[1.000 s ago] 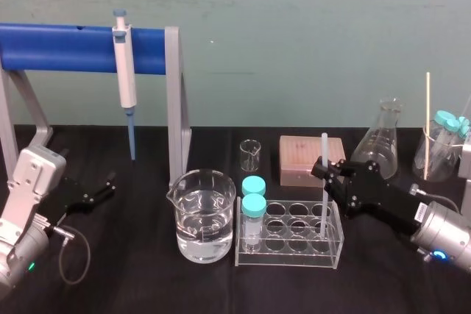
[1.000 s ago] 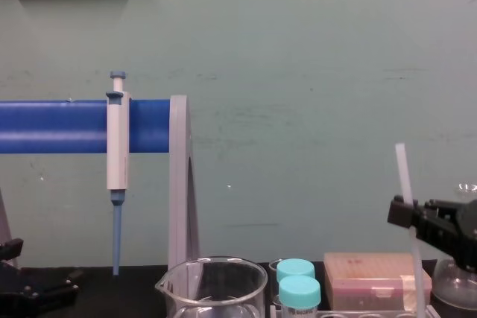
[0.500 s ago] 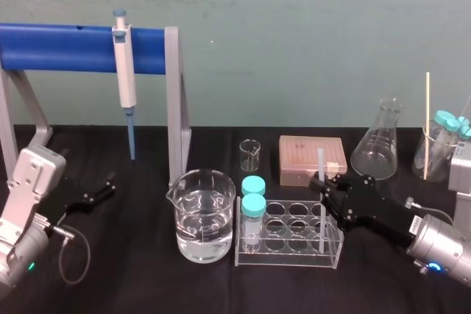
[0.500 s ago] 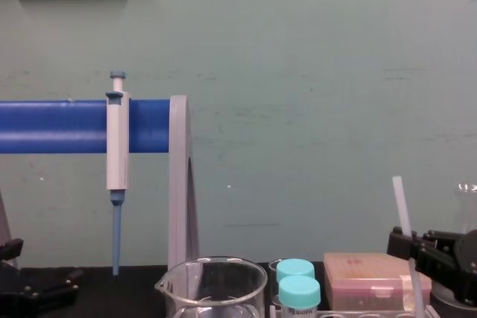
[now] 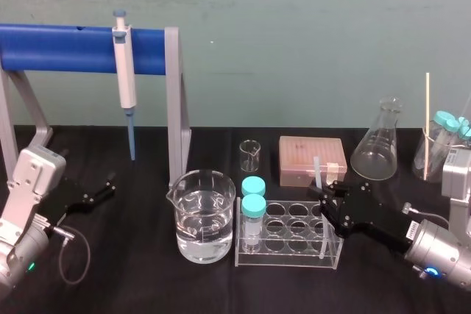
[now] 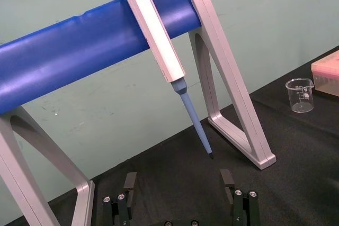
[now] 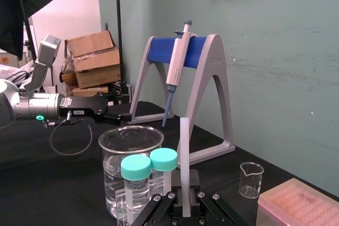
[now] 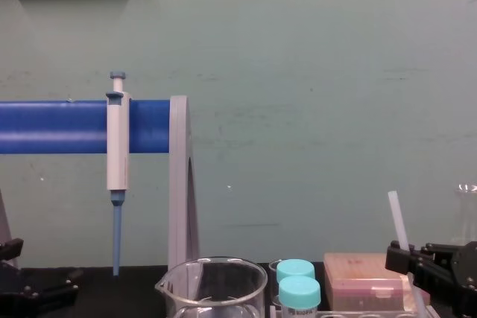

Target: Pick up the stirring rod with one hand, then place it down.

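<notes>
The stirring rod (image 5: pixel 316 170) is a thin translucent white stick standing nearly upright, its lower end down in the right end well of the clear tube rack (image 5: pixel 283 261). My right gripper (image 5: pixel 326 195), black, is shut on the rod about midway up, just above the rack. In the right wrist view the rod (image 7: pixel 184 152) rises straight from between the clamped fingers (image 7: pixel 170 205). The chest view has the rod's top (image 8: pixel 396 217) sticking up above the gripper (image 8: pixel 399 257). My left gripper (image 5: pixel 103 189) rests parked at the far left, its fingers (image 6: pixel 130 183) apart.
A beaker of water (image 5: pixel 205 215) stands left of the rack, which holds two teal-capped vials (image 5: pixel 254 207). A white-and-blue pipette (image 5: pixel 125 71) hangs on the blue stand. Behind the rack are a small beaker (image 5: pixel 250 154), a pink box (image 5: pixel 312 159) and a conical flask (image 5: pixel 377 141).
My right gripper has come down with the rod, so the rod stands lower, deeper in the rack. The left arm has not moved.
</notes>
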Robot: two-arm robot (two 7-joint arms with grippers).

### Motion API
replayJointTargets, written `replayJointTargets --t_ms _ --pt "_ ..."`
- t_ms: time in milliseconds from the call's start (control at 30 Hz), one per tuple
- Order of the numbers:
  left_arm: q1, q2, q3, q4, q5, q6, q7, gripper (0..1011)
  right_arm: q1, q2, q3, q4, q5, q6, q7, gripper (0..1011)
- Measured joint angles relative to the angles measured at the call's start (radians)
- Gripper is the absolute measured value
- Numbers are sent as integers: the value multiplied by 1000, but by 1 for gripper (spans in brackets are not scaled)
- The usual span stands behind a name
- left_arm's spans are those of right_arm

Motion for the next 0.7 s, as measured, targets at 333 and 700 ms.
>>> replayJointTargets --t_ms 333,700 --pt "0 0 0 0 0 0 0 1000 0 1 0 0 2 0 0 86" --pt "0 0 0 0 0 0 0 1000 0 1 1 0 4 1 0 427"
